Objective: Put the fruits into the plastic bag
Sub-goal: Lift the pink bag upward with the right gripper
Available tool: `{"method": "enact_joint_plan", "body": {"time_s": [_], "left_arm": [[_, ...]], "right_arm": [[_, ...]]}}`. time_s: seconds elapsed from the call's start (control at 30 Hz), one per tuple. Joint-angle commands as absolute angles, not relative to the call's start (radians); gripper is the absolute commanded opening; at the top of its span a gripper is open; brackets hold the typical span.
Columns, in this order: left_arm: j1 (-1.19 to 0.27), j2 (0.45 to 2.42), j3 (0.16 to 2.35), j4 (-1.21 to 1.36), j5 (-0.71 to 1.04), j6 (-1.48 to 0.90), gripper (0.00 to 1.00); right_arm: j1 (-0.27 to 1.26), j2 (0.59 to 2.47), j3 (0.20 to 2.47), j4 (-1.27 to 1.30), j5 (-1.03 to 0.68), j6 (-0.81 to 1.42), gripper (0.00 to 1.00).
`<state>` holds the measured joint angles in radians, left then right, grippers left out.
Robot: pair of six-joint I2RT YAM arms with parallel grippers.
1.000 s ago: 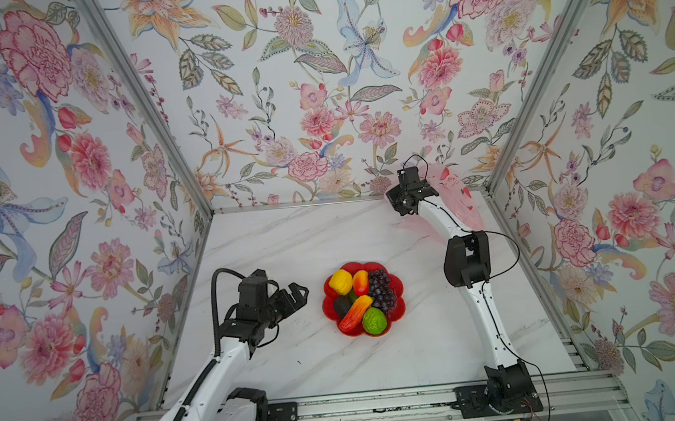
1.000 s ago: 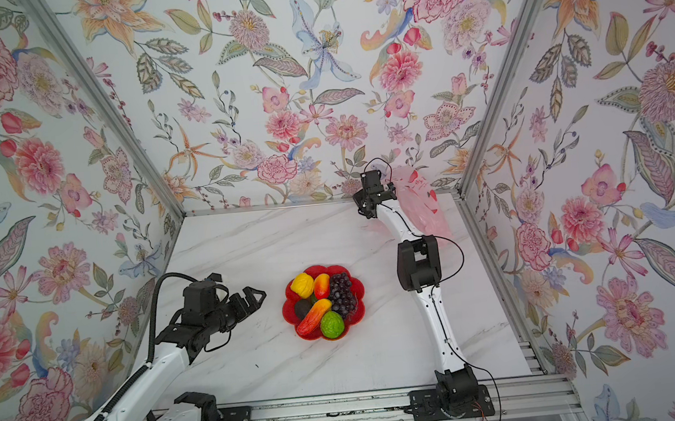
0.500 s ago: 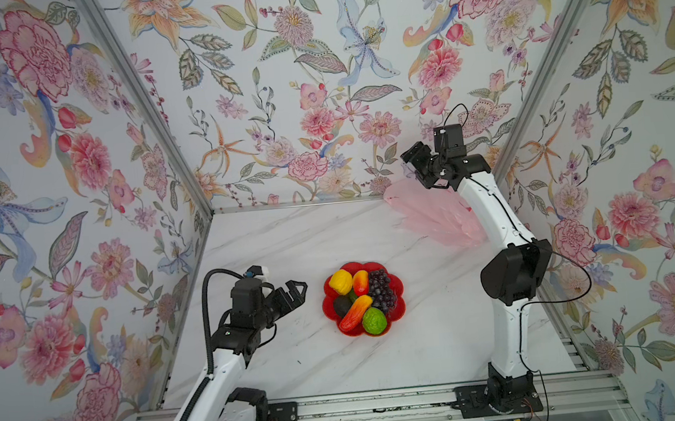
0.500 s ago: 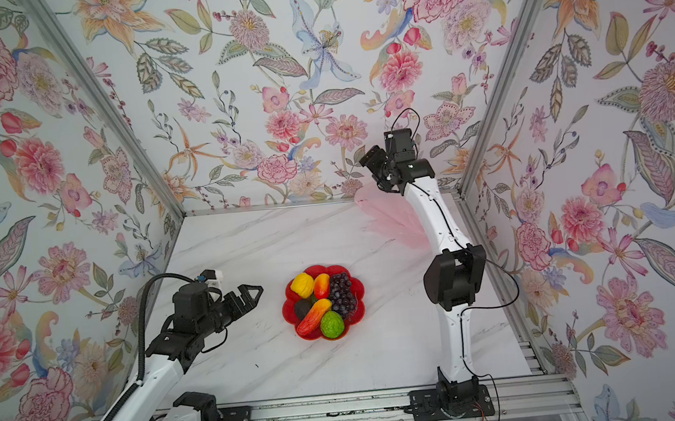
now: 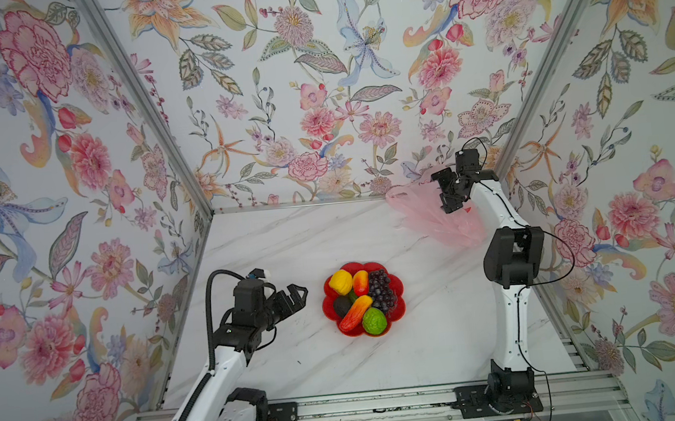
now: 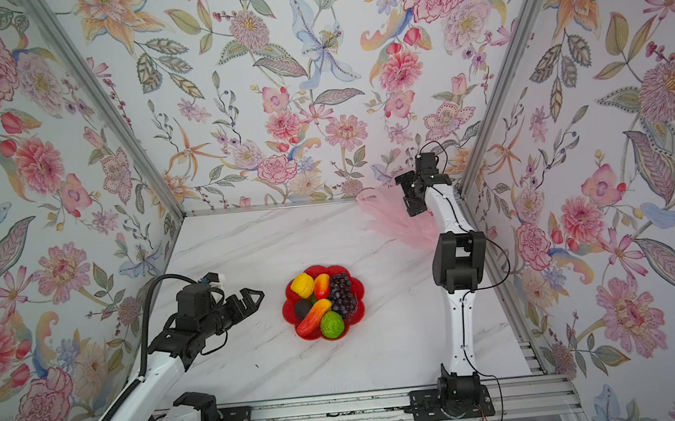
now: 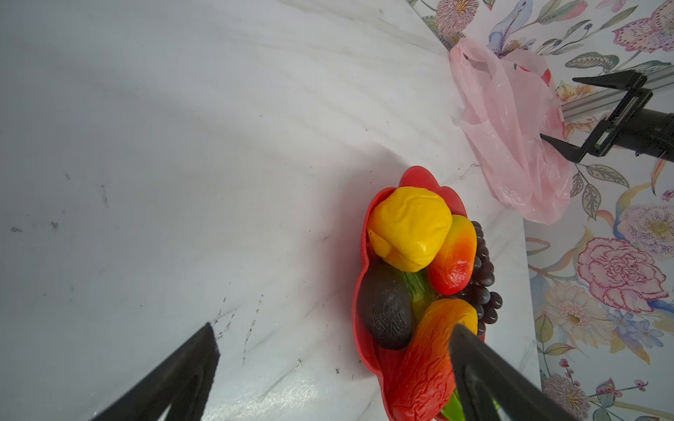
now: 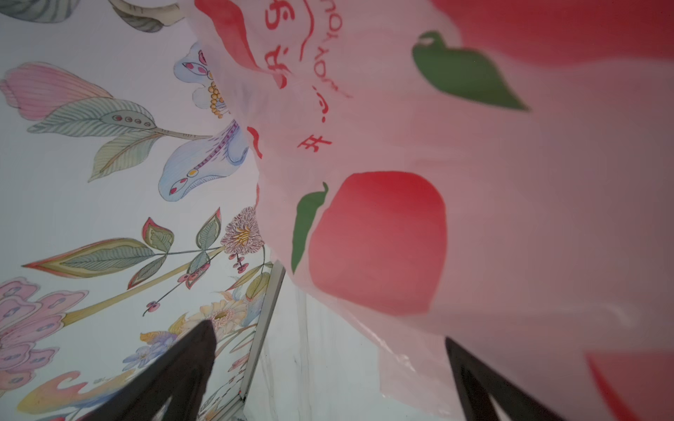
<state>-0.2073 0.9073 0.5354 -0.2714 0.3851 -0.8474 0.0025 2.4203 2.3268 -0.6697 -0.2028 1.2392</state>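
Open tabletop (image 5: 289, 245) between plate (image 5: 400, 297) and bag (image 5: 428, 220)

Red flower-shaped plate (image 7: 415, 178) near ctr of marble table (image 5: 289, 245) w/ floral walls (image 5: 315, 76).

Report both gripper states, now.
Left gripper: open, empty, near the red plate.
Right gripper: open, at the plastic bag, not clamped on it.
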Motion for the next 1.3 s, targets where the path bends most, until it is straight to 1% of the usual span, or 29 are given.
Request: {"method": "enact_joint_plan", "body": {"time_s": [0.0, 0.17, 0.2, 0.27, 0.3, 0.33, 0.47, 0.5, 0.53, 0.8, 0.9, 0.97, 1.07, 1.17, 1.27], "left_arm": [[-0.195, 0.923, 0.581, -0.303, 0.373, -0.812, 0.99], [-0.189, 0.928, 0.590, -0.325, 0.364, -0.803, 0.99], [-0.189, 0.926, 0.589, -0.328, 0.361, -0.804, 0.99], [-0.188, 0.920, 0.582, -0.328, 0.359, -0.807, 0.99], [-0.189, 0.917, 0.576, -0.327, 0.359, -0.808, 1.00], [-0.189, 0.914, 0.570, -0.323, 0.360, -0.812, 0.99], [-0.188, 0.895, 0.542, -0.299, 0.368, -0.833, 0.99], [-0.187, 0.890, 0.535, -0.294, 0.369, -0.839, 0.99], [-0.187, 0.884, 0.527, -0.286, 0.373, -0.847, 0.99], [-0.188, 0.808, 0.497, -0.282, 0.379, -0.864, 0.99], [-0.187, 0.785, 0.499, -0.271, 0.387, -0.861, 0.99], [-0.187, 0.767, 0.504, -0.256, 0.394, -0.855, 0.99], [-0.187, 0.756, 0.519, -0.248, 0.398, -0.839, 0.99], [-0.187, 0.764, 0.553, -0.237, 0.408, -0.820, 0.99], [-0.186, 0.779, 0.606, -0.240, 0.412, -0.796, 0.99]], "right_arm": [[0.005, 2.492, 2.365, -0.715, -0.213, 1.311, 0.99], [-0.003, 2.526, 2.343, -0.713, -0.197, 1.315, 1.00], [-0.004, 2.525, 2.337, -0.710, -0.199, 1.308, 0.95], [-0.009, 2.518, 2.319, -0.698, -0.207, 1.292, 0.83], [-0.012, 2.511, 2.308, -0.693, -0.212, 1.285, 0.76], [-0.013, 2.498, 2.289, -0.683, -0.217, 1.277, 0.66], [-0.021, 2.426, 2.204, -0.636, -0.218, 1.245, 0.12], [-0.024, 2.412, 2.195, -0.635, -0.221, 1.235, 0.04], [-0.027, 2.398, 2.183, -0.636, -0.223, 1.225, 0.00], [-0.012, 2.224, 2.135, -0.635, -0.255, 1.088, 0.00], [0.032, 2.198, 2.209, -0.654, -0.344, 0.997, 0.00], [0.077, 2.212, 2.324, -0.708, -0.424, 0.926, 0.00], [0.151, 2.217, 2.458, -0.774, -0.500, 0.832, 0.00], [0.219, 2.177, 2.501, -0.737, -0.578, 0.784, 0.00], [0.267, 2.122, 2.496, -0.686, -0.642, 0.737, 0.00]]}}
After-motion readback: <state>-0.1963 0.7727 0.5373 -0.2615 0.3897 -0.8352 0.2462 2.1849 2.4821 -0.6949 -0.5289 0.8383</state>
